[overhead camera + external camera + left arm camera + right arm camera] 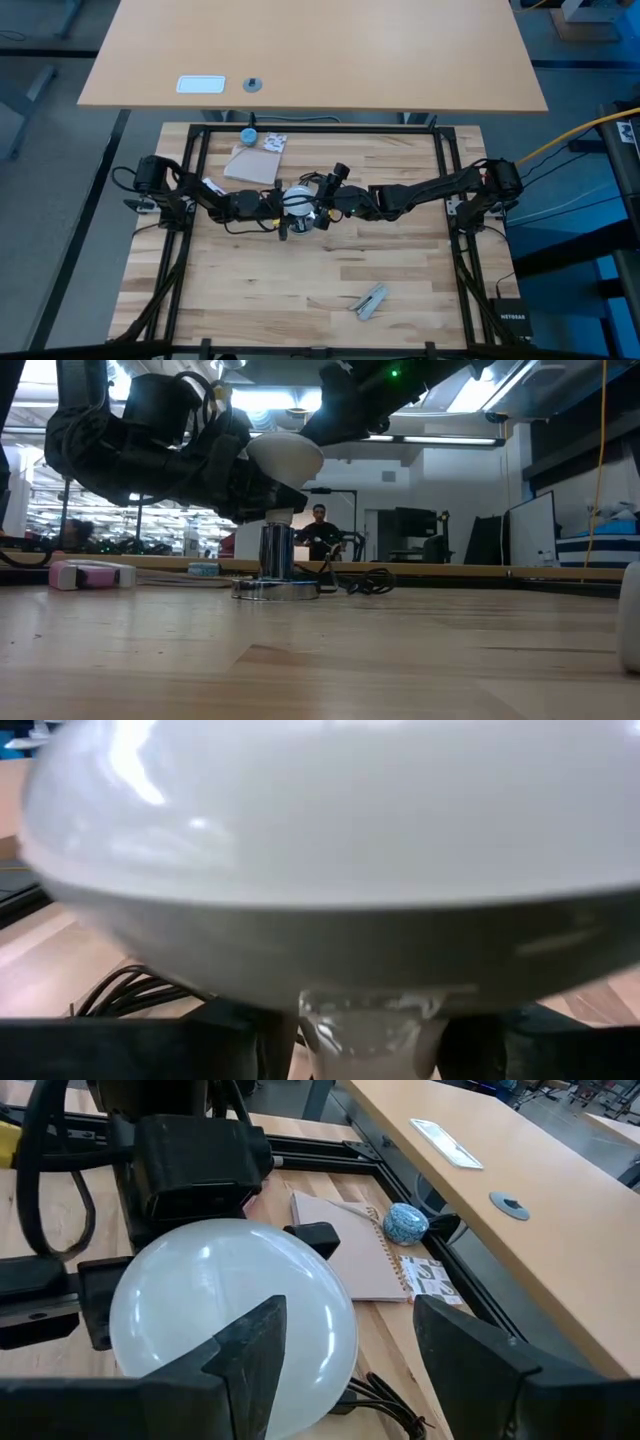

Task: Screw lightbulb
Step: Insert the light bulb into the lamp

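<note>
The frosted-white lightbulb (297,198) stands upright at the table's middle, its neck (272,516) over a silver socket (275,552) on a shiny round base (275,589). My left gripper (279,205) comes from the left and is shut on the bulb just under the globe (330,840). My right gripper (350,1320) reaches in from the right at globe height and is open. One of its fingers (250,1350) stands in front of the globe (220,1300); I cannot tell whether it touches. My left gripper pinches the bulb's narrow neck (370,1020), just below the globe, between its two fingers (235,1045). The fingers come in level from the table's left. The bulb sits upright, globe up, with its lower end at the socket's top.
A tan notebook (252,163), a small blue round cap (248,135) and a patterned card (272,143) lie behind the bulb. A black cord (365,582) runs from the base. A silver object (370,302) lies at the near right. A pink-and-white object (90,573) lies at the left.
</note>
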Robot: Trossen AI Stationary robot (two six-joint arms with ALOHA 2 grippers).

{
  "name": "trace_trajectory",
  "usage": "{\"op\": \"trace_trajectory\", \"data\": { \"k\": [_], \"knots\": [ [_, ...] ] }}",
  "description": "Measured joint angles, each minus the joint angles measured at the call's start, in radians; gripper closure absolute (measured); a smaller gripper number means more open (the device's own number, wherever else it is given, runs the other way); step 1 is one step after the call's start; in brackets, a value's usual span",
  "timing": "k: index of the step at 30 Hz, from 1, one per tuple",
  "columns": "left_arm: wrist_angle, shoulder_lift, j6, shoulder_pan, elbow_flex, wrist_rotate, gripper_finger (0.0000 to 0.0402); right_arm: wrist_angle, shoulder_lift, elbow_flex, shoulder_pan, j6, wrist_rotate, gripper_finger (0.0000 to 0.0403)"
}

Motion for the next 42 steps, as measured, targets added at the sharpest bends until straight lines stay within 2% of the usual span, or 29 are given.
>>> {"op": "trace_trajectory", "data": {
  "k": [8,22,35,42],
  "knots": [
    [-0.007,0.000,0.000,-0.001,0.000,0.001,0.0257,0.007,0.000,-0.001,0.000,-0.008,-0.006,0.0178],
    [-0.003,-0.002,0.011,-0.001,-0.006,0.004,0.0255,-0.011,-0.042,-0.005,0.001,-0.064,0.013,0.0178],
    [-0.003,-0.002,0.029,0.000,-0.007,0.002,0.0254,-0.025,-0.047,-0.003,0.161,-0.072,0.100,0.0178],
    [-0.012,-0.002,0.027,-0.005,-0.007,-0.001,0.0247,-0.145,-0.006,-0.002,0.200,0.064,0.078,0.0178]
  ]
}}
